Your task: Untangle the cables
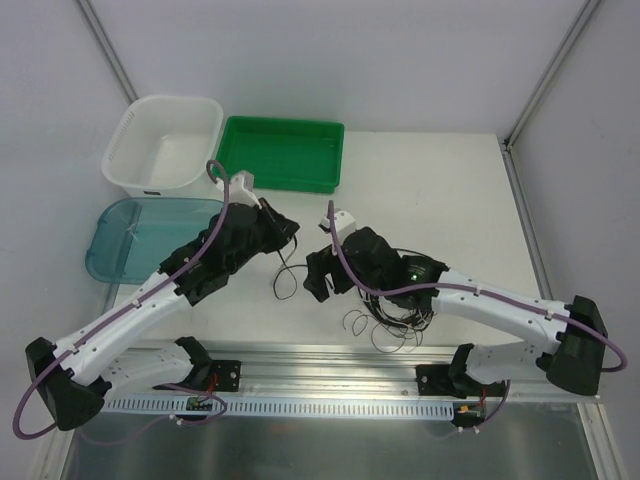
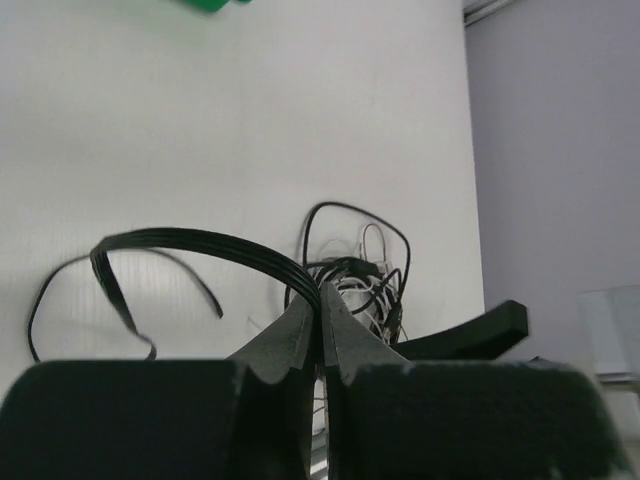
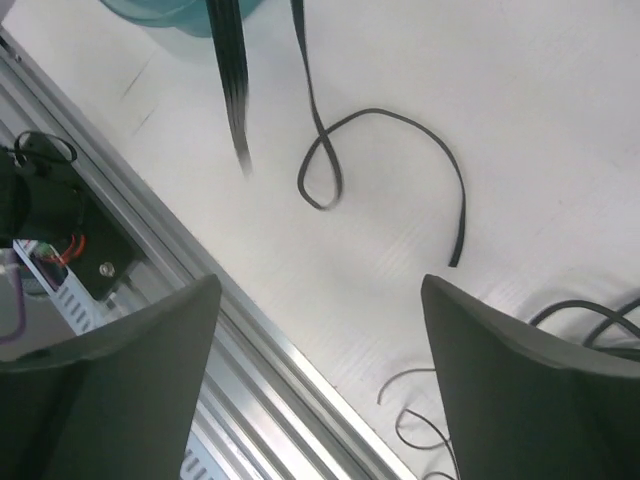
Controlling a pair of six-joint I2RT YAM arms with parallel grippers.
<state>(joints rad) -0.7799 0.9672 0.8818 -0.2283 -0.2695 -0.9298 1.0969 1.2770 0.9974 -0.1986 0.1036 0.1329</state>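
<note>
We judge the untangling barely begun: our left gripper (image 2: pixel 320 300) pinches one flat black ribbed cable (image 2: pixel 200 240) arcing from its fingertips, our right gripper (image 3: pixel 320 290) hangs spread and empty, and the knot of black and white cords (image 2: pixel 355 280) lies bunched just beyond the left fingertips.

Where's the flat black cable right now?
In the left wrist view, the flat black cable is pinched in the left gripper, with the tangle of other cables just beyond.
</note>
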